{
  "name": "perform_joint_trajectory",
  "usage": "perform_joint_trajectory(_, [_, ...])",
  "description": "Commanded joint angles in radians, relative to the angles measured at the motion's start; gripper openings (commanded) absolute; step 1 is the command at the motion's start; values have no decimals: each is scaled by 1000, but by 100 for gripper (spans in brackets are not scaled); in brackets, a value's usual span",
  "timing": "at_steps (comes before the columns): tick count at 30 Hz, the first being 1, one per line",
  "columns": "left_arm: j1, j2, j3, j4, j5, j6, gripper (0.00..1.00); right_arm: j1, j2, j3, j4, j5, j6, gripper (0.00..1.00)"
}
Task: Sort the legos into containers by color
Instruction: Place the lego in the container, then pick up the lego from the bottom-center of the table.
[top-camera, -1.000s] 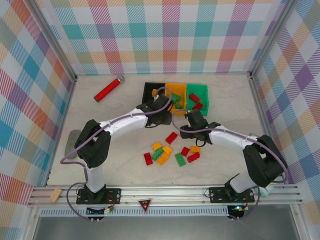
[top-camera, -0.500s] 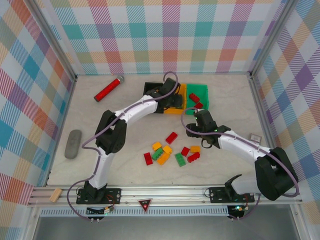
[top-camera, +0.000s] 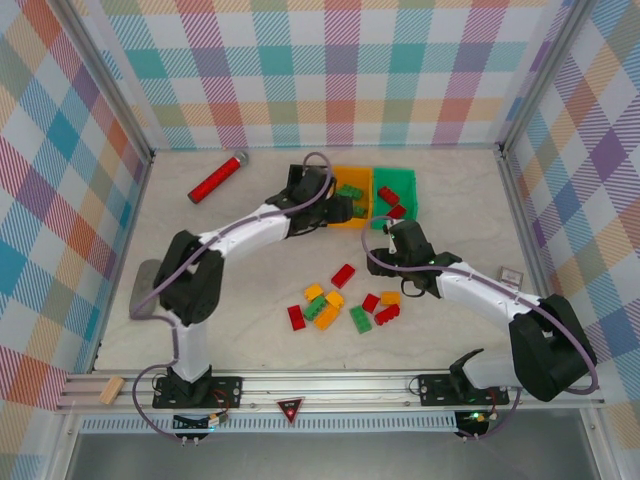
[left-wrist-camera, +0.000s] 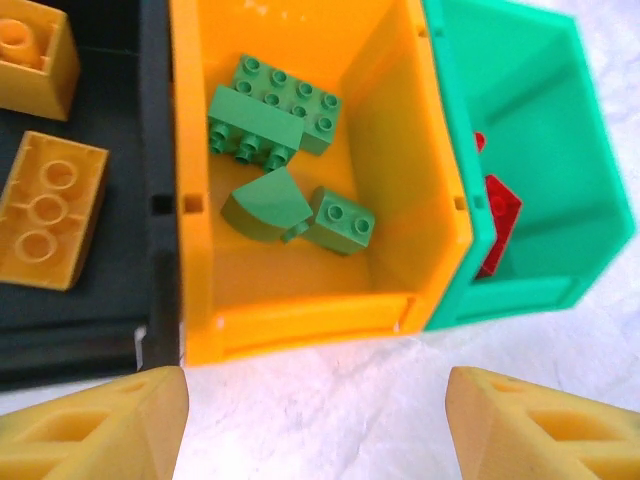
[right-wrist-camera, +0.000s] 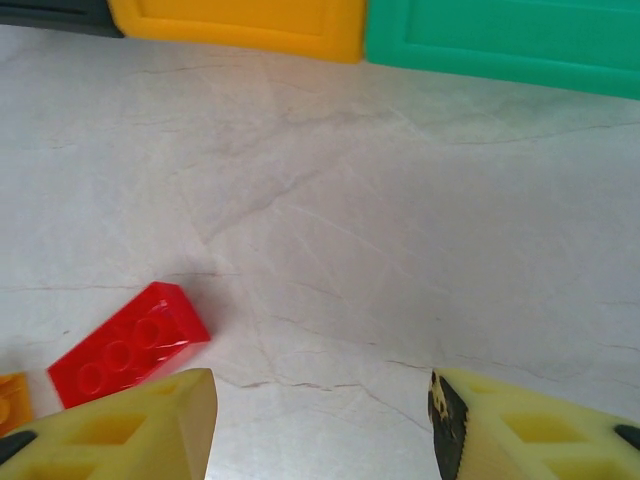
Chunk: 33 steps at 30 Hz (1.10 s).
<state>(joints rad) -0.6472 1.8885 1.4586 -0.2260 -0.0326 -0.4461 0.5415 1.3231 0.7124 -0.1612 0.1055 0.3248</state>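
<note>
The containers stand in a row at the back: black (top-camera: 297, 180), orange (top-camera: 352, 172) and green (top-camera: 396, 180). Green legos (left-wrist-camera: 275, 110) lie in the orange container (left-wrist-camera: 430, 150), yellow-orange legos (left-wrist-camera: 45, 210) in the black one and red legos (left-wrist-camera: 497, 215) in the green one (left-wrist-camera: 560, 150). Several loose legos (top-camera: 343, 276) in red, orange and green lie mid-table. My left gripper (top-camera: 325, 208) (left-wrist-camera: 315, 392) hangs open and empty just before the orange container's near wall. My right gripper (top-camera: 395, 235) (right-wrist-camera: 322, 400) is open and empty over bare table, with a red lego (right-wrist-camera: 130, 345) beside its left finger.
A long red cylinder (top-camera: 218, 178) lies at the back left. A grey oblong object (top-camera: 145, 290) rests near the left wall. A small pale item (top-camera: 510, 275) sits by the right wall. Metal frame rails border the table.
My left gripper has opened and, after reaching over the orange container, drawn back to the left. My right gripper has risen slightly.
</note>
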Motion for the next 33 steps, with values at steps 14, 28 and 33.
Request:
perform_joint_trajectory(14, [-3, -443, -508, 140, -41, 45, 69, 278, -142, -9, -343, -124, 128, 57])
perform_joint_trajectory(28, [-3, -538, -653, 174, -76, 29, 68, 399, 21, 31, -373, 6, 266, 56])
perform_joint_trajectory(33, [-3, -542, -713, 213, -70, -12, 68, 414, 79, 59, -393, 43, 270, 56])
